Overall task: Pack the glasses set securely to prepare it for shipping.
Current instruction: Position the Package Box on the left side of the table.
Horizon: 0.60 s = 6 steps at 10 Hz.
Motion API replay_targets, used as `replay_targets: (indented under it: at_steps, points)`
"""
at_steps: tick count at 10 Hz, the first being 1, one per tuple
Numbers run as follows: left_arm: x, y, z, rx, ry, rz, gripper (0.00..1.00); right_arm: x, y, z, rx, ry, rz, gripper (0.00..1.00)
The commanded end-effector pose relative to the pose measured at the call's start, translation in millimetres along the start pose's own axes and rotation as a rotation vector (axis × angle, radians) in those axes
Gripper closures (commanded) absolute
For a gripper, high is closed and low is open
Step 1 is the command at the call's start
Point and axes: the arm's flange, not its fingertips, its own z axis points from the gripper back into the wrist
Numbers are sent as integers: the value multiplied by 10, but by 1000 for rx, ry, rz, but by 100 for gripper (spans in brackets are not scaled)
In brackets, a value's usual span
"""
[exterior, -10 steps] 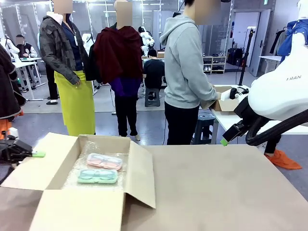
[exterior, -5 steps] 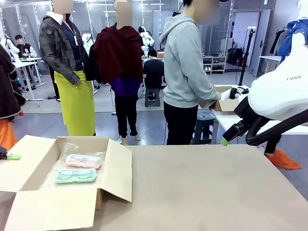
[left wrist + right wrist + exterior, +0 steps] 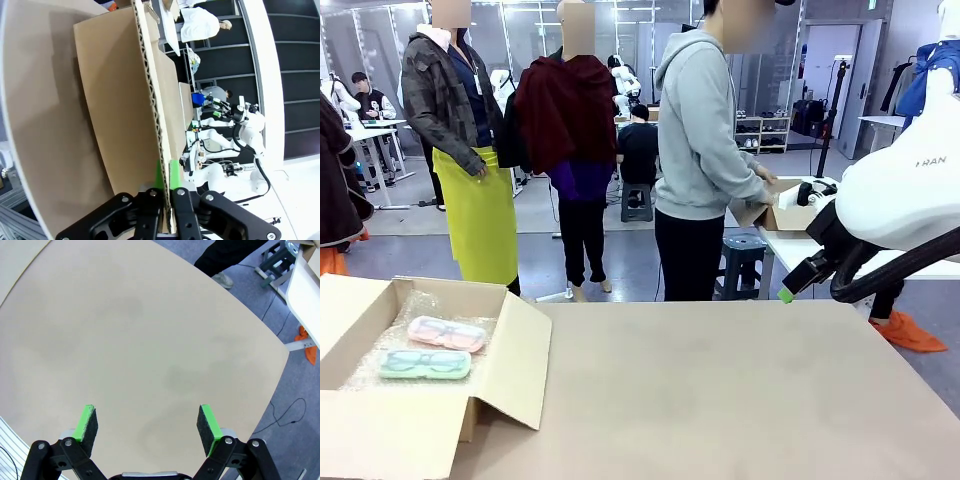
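One open cardboard box (image 3: 420,400) sits at the tabletop's left edge, running off the picture's left side, its flaps spread. Inside lie two glasses cases on bubble wrap (image 3: 365,365): one pink case (image 3: 447,333) toward the far side, one mint case (image 3: 424,364) just beside it toward the near side. The left gripper (image 3: 166,175) is clamped on the edge of a box flap (image 3: 150,100), the green pads pressed against the corrugated board from both sides. To the right of the box the table (image 3: 740,390) is bare brown surface through to its right edge, with wide open room. The right gripper (image 3: 148,422) hangs above that bare surface near the right edge, fingers spread wide, gripping nothing. The right arm (image 3: 910,190) bears part of a printed word reading "RAN".
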Motion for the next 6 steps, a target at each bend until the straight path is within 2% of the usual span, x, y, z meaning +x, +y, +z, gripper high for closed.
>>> replay_targets:
  at_steps: [1,3,6]
  points:
    - [73,44,113,42,4,28,96,22,28,5,-2,14,-16,0]
    - [70,106,114,120,13,34,96,22,28,5,-2,14,-16,0]
    - [75,117,89,136,-6,13,94,22,28,5,-2,14,-16,0]
